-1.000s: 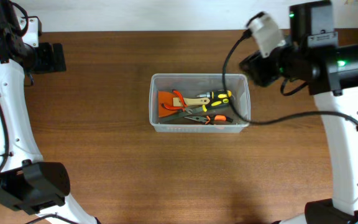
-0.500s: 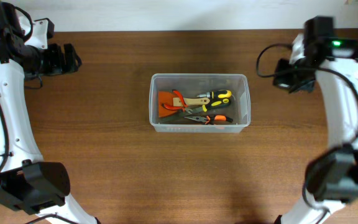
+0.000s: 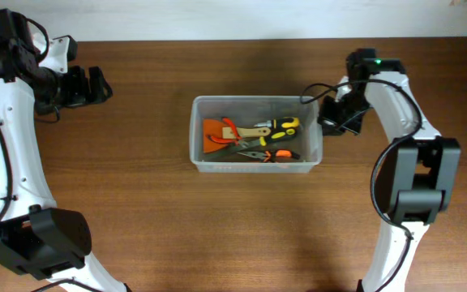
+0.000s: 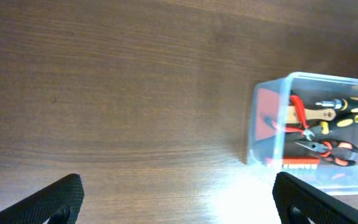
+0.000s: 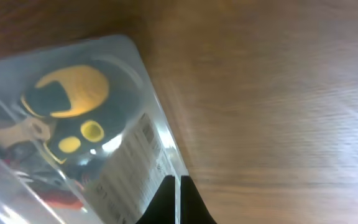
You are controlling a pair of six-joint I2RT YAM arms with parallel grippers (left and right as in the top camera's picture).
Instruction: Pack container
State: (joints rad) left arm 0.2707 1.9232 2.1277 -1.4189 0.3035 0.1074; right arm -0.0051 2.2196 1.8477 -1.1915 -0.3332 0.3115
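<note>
Several tools [image 3: 254, 138] are weighting the likely slick, flexible container [image 3: 255, 166]; rim [image 3: 254, 99] suits grasping. Left pincer [image 4: 179, 202] is gaping, right pincer [image 5: 176, 199] clenched empty.

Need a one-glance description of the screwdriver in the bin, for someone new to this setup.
Start at the clear plastic container in the middle of the wooden table. Inside, the screwdriver lies toward its right end in the overhead view. Like the tool beside it, it has a black-and-yellow handle; the neighbouring pliers have orange grips and the scraper an orange blade.

The right end effector [image 3: 328, 121] blocks the container's [image 3: 254, 99] right wall; tools [image 3: 254, 139] cover its floor; left side free.
</note>
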